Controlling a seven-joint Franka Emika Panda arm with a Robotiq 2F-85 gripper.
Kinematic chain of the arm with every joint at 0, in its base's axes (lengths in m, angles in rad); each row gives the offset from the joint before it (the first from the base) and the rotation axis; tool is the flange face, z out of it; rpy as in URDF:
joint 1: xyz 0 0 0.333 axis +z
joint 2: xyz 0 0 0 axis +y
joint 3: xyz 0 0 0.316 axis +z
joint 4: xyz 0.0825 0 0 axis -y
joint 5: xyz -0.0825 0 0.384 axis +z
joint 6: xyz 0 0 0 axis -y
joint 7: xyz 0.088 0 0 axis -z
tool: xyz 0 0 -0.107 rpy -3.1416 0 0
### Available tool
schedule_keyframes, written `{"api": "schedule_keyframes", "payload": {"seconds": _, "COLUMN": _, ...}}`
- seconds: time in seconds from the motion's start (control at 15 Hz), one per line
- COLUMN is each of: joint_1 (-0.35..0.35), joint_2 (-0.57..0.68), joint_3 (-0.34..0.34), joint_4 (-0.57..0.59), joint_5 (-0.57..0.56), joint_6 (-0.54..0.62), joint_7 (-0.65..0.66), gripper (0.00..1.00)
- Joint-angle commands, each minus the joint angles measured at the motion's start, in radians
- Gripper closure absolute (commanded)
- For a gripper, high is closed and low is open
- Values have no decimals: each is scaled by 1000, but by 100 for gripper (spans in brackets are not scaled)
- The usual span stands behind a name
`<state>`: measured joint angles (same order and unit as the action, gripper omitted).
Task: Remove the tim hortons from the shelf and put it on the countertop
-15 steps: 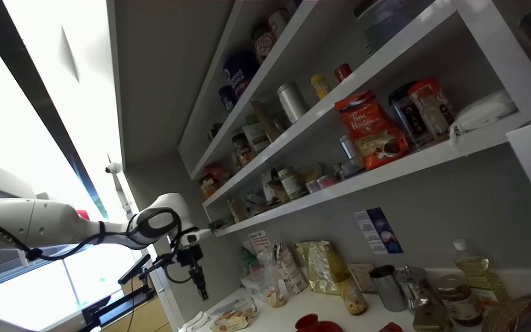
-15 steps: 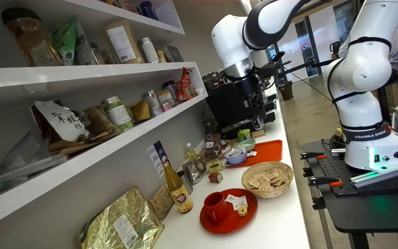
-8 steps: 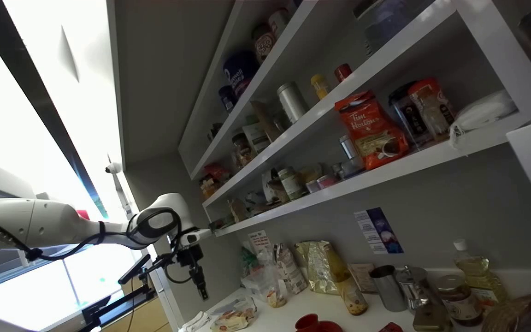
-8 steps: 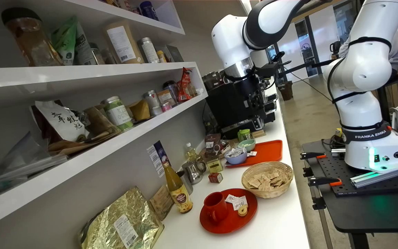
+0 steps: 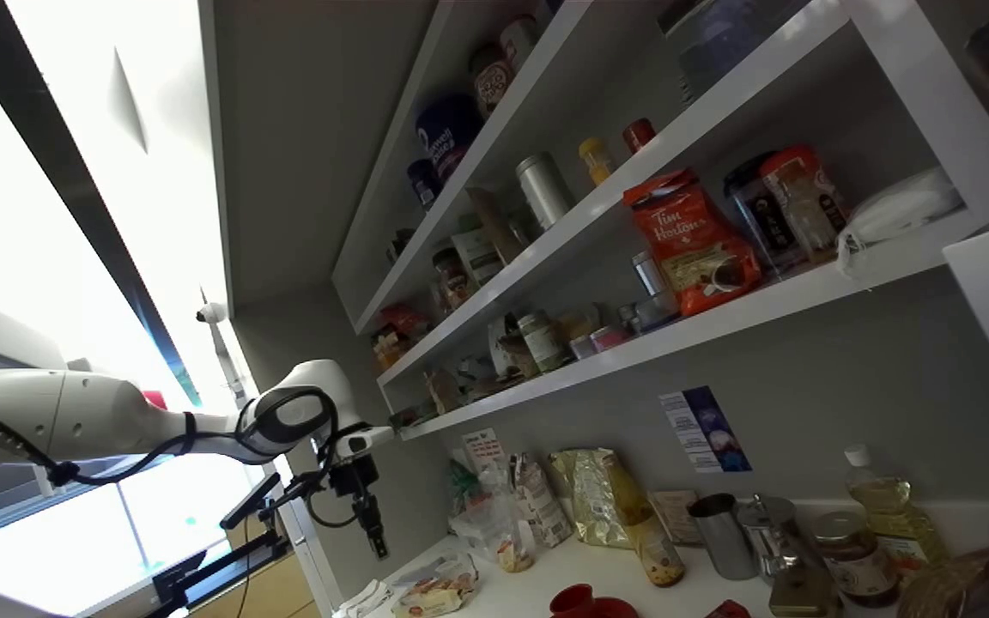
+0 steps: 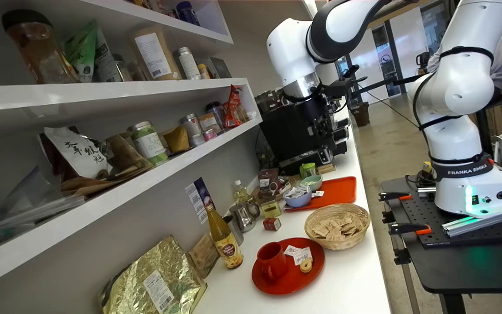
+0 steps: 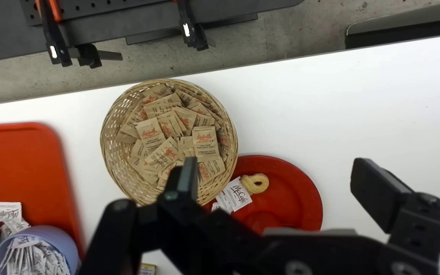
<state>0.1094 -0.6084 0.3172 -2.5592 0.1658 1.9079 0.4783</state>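
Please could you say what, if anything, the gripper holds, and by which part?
Nothing is held: the gripper is open, its jaws wide apart.

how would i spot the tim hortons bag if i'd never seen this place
In an exterior view, find the white wall shelves above the countertop and follow the lowest board toward its right end. The red bag stands there, beside a dark canister. Unlike that rigid canister, it's a soft, creased pouch lettered "Tim Hortons" in pale script.

Worktop (image 6: 347, 279) and shelf (image 6: 103, 205) smooth, basket (image 7: 111, 152) at the worktop's robot-side edge rough wicker, paper packets (image 7: 166, 130) in it matt, plate (image 6: 296, 279) glossy, jug (image 6: 243, 218) near the wall edge shiny metal, foil bag (image 6: 157, 261) there crinkled, red bag (image 5: 696, 245) creased, plastic-looking.
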Motion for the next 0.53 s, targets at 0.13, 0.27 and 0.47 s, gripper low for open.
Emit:
{"api": "schedule_keyframes", "payload": {"seconds": 0.13, "joint_1": 9, "joint_2": 2, "joint_3": -8, "joint_4": 1, "joint_5": -5, "joint_6": -1, "joint_7": 4, "gripper": 0}}
{"api": "schedule_keyframes", "payload": {"seconds": 0.27, "joint_1": -5, "joint_2": 5, "joint_3": -1, "joint_4": -3, "joint_5": -23, "joint_6": 4, "joint_7": 24, "gripper": 0}}
{"api": "schedule_keyframes", "payload": {"seconds": 0.47, "joint_1": -50, "joint_2": -10, "joint_3": 17, "joint_4": -36, "joint_5": -88, "joint_6": 83, "joint_7": 98, "gripper": 0}}
